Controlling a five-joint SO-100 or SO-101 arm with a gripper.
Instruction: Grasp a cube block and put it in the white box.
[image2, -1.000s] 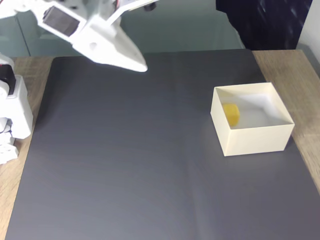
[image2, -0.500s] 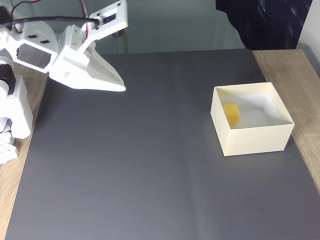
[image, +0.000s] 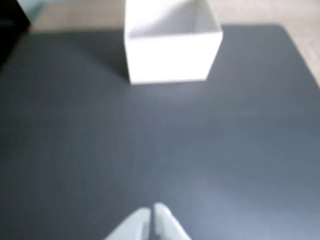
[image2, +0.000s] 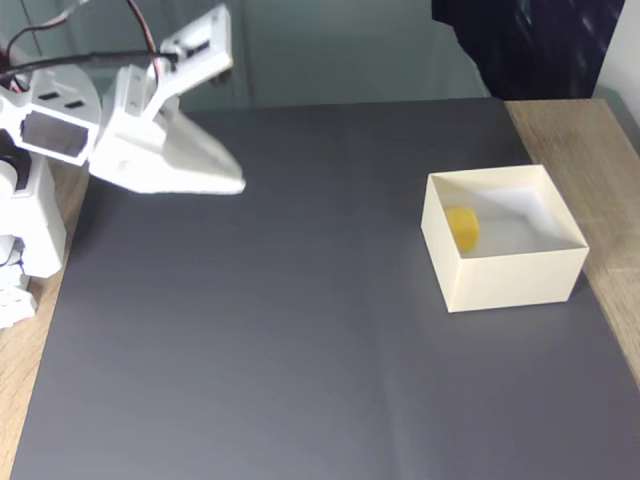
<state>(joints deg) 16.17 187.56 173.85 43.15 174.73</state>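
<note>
With the cube block (image2: 462, 228) lying inside the white box (image2: 505, 284), well off from the clenched, empty claw (image2: 236, 184), only a stray swing could knock that box.

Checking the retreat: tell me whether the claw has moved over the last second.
Yes. In the fixed view the claw has pulled left and down, farther from the white box, toward the mat's left edge.
</note>
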